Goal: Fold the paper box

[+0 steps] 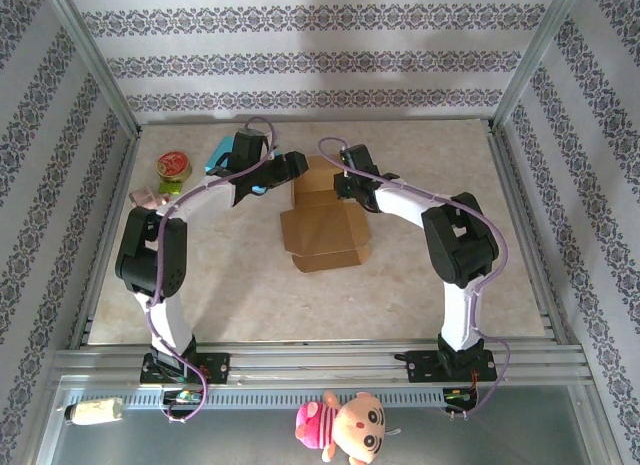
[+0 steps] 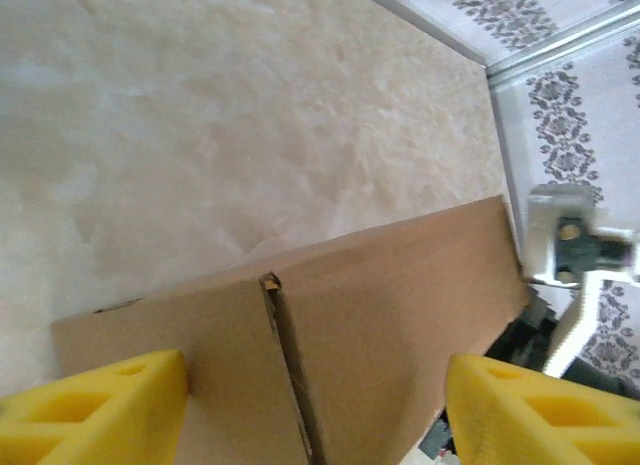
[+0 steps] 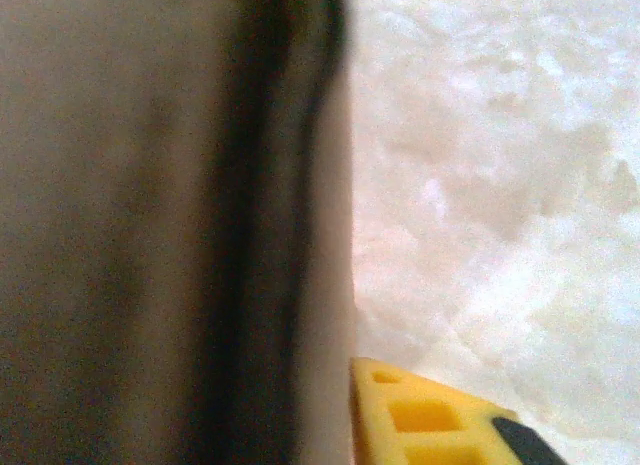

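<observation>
**Both grippers worked the far end of the brown box**

The pale stone-patterned table (image 1: 200, 285) filled the enclosure. From its 6 o'clock edge the left arm (image 1: 150, 255) and right arm (image 1: 460, 250) curved inward toward the middle.

The paper box (image 1: 325, 230) lay just to the 12 o'clock side of the table's centre. It was partly formed, with a flat panel toward 6 o'clock and raised flaps toward 12 o'clock.

The left gripper (image 1: 285, 170) sat at the box's 10 o'clock corner. In the left wrist view its yellow fingers (image 2: 110, 400) stood wide apart, and the cardboard panel, split by a seam (image 2: 290, 375), spanned the gap between them. Neither pad was seen pressing on the cardboard.

The right gripper (image 1: 345, 180) met the box at about 1 o'clock. In the right wrist view a blurred cardboard wall (image 3: 150, 225) stood very near the lens, with one yellow finger (image 3: 420, 410) just beside its edge at 5 o'clock. The other finger was hidden, so whether those jaws pinched the wall could not be told.

A plush toy (image 1: 345, 425) lay in front of the rail at 6 o'clock. A round tin (image 1: 174, 166) and a small pink item (image 1: 148, 197) sat near the table's 10 o'clock side.
</observation>
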`<act>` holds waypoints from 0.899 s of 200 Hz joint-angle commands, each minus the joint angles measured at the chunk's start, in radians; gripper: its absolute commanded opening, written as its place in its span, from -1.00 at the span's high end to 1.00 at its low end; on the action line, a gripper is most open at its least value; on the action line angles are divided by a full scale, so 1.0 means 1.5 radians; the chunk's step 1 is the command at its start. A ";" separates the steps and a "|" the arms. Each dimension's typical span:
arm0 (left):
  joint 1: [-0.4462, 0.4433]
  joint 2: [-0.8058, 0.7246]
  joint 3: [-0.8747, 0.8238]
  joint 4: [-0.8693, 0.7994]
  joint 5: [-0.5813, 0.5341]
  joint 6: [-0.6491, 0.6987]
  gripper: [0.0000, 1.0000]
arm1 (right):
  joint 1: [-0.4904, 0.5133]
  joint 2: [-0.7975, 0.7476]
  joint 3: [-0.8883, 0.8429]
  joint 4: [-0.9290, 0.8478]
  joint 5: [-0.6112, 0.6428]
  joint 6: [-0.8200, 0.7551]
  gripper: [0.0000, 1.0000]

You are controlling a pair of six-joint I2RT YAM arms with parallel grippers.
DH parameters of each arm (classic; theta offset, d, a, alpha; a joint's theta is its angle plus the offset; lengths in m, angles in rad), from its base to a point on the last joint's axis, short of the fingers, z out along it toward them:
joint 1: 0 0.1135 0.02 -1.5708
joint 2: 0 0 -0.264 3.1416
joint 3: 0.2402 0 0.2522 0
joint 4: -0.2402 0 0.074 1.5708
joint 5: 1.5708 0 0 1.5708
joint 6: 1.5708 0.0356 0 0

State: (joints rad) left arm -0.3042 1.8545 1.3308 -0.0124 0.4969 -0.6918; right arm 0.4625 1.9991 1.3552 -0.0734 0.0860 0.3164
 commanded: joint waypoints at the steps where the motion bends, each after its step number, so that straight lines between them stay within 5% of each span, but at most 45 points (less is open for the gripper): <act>1: 0.000 0.022 0.001 0.032 0.032 -0.017 -0.22 | 0.010 0.037 0.025 -0.016 -0.002 0.045 0.47; 21: 0.000 0.021 -0.008 0.034 0.037 -0.017 -0.20 | 0.000 0.059 0.033 0.014 -0.032 0.097 0.47; 47: 0.001 0.006 -0.015 0.027 0.035 -0.006 -0.21 | -0.009 0.078 0.043 0.027 -0.042 0.124 0.80; 92: 0.003 -0.056 -0.022 0.006 0.017 0.016 -0.49 | -0.009 0.017 0.008 0.017 -0.027 0.027 1.00; 119: 0.004 -0.167 -0.052 -0.017 -0.041 0.060 -0.66 | -0.024 -0.071 0.008 -0.063 -0.105 -0.163 1.00; 137: 0.005 -0.267 -0.105 -0.024 -0.135 0.102 -0.67 | -0.021 -0.107 0.092 -0.268 -0.171 -0.384 1.00; 160: 0.009 -0.376 -0.178 -0.023 -0.235 0.136 -0.67 | 0.011 -0.083 0.267 -0.550 -0.033 -0.619 1.00; 180: 0.015 -0.437 -0.225 -0.021 -0.280 0.139 -0.67 | 0.058 -0.033 0.367 -0.657 0.141 -0.780 1.00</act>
State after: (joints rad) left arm -0.2970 1.2633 1.0756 -0.0315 0.2329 -0.5468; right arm 0.4725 1.9118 1.7576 -0.6861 0.0349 -0.4072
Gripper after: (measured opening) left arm 0.832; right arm 0.085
